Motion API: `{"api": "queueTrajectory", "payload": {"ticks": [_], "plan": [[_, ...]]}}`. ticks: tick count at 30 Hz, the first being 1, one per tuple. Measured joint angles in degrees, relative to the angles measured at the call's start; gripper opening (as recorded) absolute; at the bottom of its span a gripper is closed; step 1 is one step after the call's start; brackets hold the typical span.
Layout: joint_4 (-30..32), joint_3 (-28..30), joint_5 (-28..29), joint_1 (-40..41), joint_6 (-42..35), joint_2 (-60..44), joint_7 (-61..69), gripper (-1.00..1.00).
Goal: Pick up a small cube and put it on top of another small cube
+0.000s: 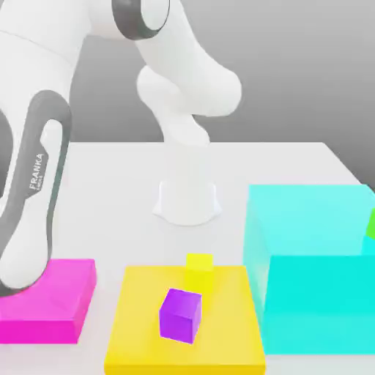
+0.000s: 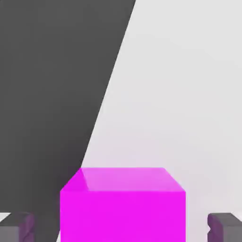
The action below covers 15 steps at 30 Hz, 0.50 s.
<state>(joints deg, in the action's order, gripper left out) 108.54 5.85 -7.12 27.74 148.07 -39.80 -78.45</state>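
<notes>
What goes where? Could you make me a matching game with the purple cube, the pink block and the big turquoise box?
Things:
1. purple cube
2. pink block
3. turquoise box

Places:
A. at the exterior view's right
B. on the yellow slab
C. at the exterior view's left

Pairs: 1-B, 2-C, 3-A

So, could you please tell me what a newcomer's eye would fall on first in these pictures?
Probably the big translucent cyan block at the exterior view's right, the largest and brightest shape on the white table. Next, the small purple cube and the smaller yellow cube behind it, both on the flat yellow slab in the middle. In the hand view, a magenta block sits between the pincer's grey fingertips.
</notes>
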Motion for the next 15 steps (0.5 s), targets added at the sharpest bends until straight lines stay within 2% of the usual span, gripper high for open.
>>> {"api": "queueTrajectory", "payload": {"ticks": [4, 8, 15], "plan": [[0.0, 0.0, -0.1, 0.0, 0.0, 0.0, 0.1, -1.0], [2.2, 0.8, 0.9, -1.2, -4.8, 7.0, -0.4, -1.0], [13.6, -3.6, 4.8, -8.7, -7.7, 21.6, 1.2, -1.0]]}}
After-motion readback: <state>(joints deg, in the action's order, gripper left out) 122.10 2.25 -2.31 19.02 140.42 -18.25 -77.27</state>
